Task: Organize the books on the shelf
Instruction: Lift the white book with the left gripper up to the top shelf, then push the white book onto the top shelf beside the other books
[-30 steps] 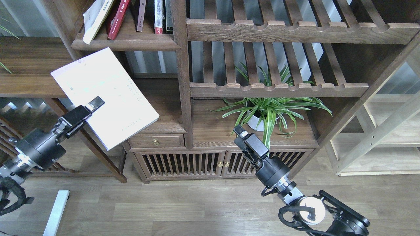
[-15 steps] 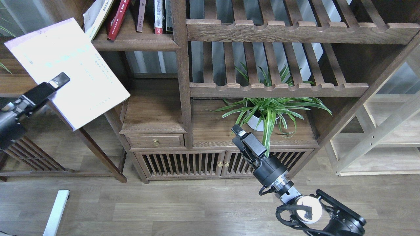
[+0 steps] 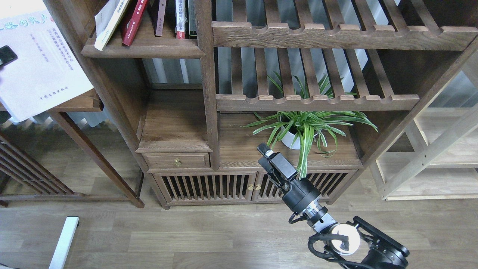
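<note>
A pale lavender-white book [image 3: 41,71] with a green title hangs tilted at the far left, in front of a side table. One black finger of my left gripper [image 3: 7,55] lies on its cover at the view's edge, shut on it; the rest of that arm is out of view. The shelf [image 3: 145,48], a flat dark-brown board, is at the top left. On it lean a yellow-green and white book [image 3: 108,22] and a red book [image 3: 134,20], with slim volumes [image 3: 180,18] upright to their right. My right gripper [image 3: 266,154] hovers low by the cabinet top, its fingers too dark to tell apart.
A potted spider plant [image 3: 298,127] stands on the cabinet top just beyond the right gripper. Slatted notched-rail shelves [image 3: 317,101] fill the bookcase's right half. A drawer [image 3: 177,161] and slatted doors sit below. A pale light-wood rack [image 3: 433,149] stands at the right.
My left gripper has carried the pale book up and to the left, away from the bookcase, until the arm is almost out of view. The right gripper has drifted slightly left.
</note>
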Controlling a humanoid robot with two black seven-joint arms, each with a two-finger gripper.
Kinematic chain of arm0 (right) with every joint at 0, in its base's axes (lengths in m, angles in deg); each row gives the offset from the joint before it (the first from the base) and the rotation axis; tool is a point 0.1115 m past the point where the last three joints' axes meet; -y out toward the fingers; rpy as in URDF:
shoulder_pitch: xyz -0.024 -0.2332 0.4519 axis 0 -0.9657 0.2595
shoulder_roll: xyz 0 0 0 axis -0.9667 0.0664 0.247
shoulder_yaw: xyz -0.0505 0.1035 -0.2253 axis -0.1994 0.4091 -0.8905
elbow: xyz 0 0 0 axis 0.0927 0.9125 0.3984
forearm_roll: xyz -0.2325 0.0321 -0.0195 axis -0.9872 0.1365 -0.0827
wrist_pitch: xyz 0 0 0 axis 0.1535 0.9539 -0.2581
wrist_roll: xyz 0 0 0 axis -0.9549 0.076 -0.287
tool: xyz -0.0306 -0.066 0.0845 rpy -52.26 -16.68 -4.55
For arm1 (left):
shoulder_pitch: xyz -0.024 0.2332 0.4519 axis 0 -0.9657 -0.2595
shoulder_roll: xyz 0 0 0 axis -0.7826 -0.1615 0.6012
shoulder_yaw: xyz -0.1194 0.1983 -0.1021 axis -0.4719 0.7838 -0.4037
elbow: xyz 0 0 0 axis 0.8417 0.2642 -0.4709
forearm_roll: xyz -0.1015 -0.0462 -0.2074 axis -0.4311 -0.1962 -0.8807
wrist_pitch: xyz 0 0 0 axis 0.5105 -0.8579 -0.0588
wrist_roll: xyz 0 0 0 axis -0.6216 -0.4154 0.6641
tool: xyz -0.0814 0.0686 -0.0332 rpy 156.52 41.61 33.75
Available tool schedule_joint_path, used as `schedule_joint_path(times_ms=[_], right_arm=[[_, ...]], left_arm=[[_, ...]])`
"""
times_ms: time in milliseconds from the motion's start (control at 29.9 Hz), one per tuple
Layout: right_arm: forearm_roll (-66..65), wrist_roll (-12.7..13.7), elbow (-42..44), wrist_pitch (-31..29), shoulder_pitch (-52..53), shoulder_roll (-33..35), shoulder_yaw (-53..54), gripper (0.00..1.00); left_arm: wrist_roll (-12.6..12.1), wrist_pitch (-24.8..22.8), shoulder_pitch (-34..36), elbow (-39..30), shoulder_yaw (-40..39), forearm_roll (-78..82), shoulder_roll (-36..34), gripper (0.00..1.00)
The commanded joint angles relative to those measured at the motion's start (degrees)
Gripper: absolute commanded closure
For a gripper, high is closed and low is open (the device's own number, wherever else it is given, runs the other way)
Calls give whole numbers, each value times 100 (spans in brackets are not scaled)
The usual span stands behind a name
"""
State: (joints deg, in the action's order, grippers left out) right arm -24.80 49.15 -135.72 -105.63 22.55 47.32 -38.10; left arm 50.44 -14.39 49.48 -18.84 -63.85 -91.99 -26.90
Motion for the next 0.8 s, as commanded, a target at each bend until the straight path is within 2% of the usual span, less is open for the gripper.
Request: schedule_joint_path(times_ms=[0, 334, 535, 769], right_arm=[[-94, 0, -1, 0, -8, -91, -2, 1], [-279, 9, -1, 0, -26, -240, -29, 1], [-349, 9, 8, 0, -35, -346, -29, 1], [-349, 9, 17, 0, -35, -346, -2, 1]], left_arm=[[-223, 0, 36, 47, -5, -5, -104, 100], [-329, 0, 343, 38, 21, -5, -648, 100], [-426, 0, 650, -67, 109, 65, -675, 100], [-391, 0, 1327, -418, 127, 356, -394, 100]])
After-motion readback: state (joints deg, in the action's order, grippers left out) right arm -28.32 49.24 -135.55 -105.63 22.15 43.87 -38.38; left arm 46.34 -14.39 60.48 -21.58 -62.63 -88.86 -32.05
